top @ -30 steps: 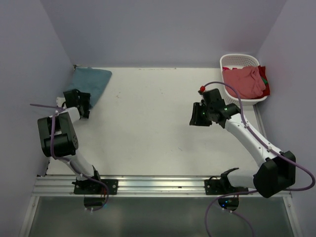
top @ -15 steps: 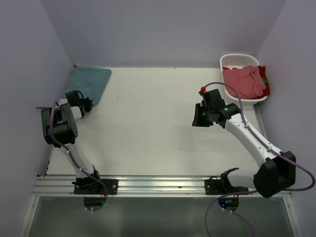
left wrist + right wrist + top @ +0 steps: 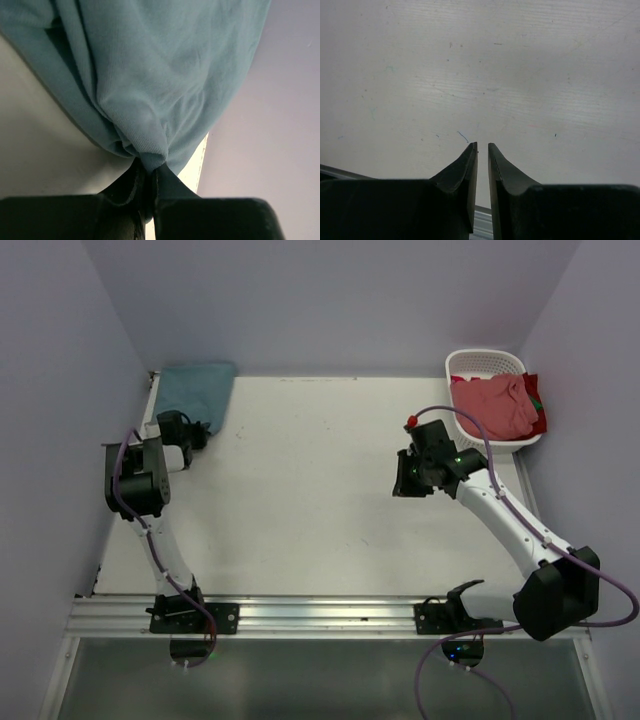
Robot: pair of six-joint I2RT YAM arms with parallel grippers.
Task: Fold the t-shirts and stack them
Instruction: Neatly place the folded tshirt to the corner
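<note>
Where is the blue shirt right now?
From above, the blue shirt lies in the far left corner of the table by the wall, its near edge pinched by the left arm's fingers.

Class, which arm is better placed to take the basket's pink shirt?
Probably right: the empty right gripper is nearer the pink-red cloth t-shirt in the white slotted plastic basket; the left gripper grips the teal-blue cloth t-shirt.

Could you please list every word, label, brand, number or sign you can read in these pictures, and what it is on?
None can be read in any view.
The teal t-shirt pinched in the left gripper is plain where it shows; no label is visible.
The pink t-shirt and white basket show no print.
The table under the right gripper has only specks and scratches.
</note>
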